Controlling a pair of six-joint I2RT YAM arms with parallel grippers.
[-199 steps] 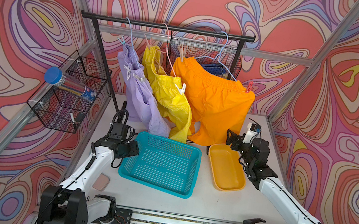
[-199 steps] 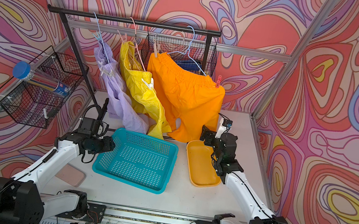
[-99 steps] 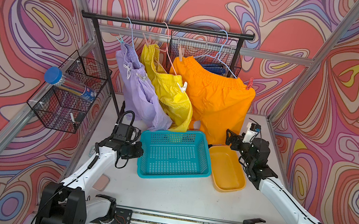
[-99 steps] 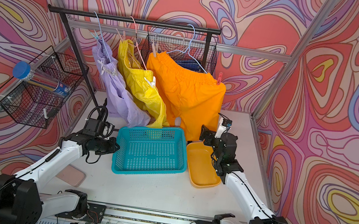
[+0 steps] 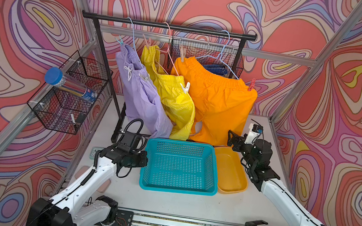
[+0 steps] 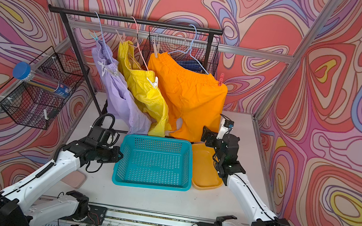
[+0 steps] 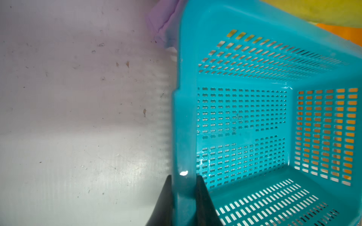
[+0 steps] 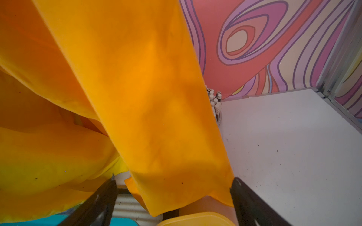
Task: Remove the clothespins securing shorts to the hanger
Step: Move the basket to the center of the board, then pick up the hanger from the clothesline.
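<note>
Left claw (image 7: pixel 184 183) pinches teal basket (image 5: pixel 181 143); yellow tray (image 5: pixel 229 176) seemingly touching.

In both top views we look down from high at the front onto the whole white tabletop (image 5: pixel 172 204) (image 6: pixel 148 200), facing the black clothes rail (image 5: pixel 189 29) (image 6: pixel 165 24) in the upper middle of the frame. From the left wrist we sit close over the perforated teal plastic basket (image 7: pixel 184 97), which the top views share. From the right wrist we look from low down, very near the hanging orange fabric shorts (image 8: pixel 137 97).
</note>
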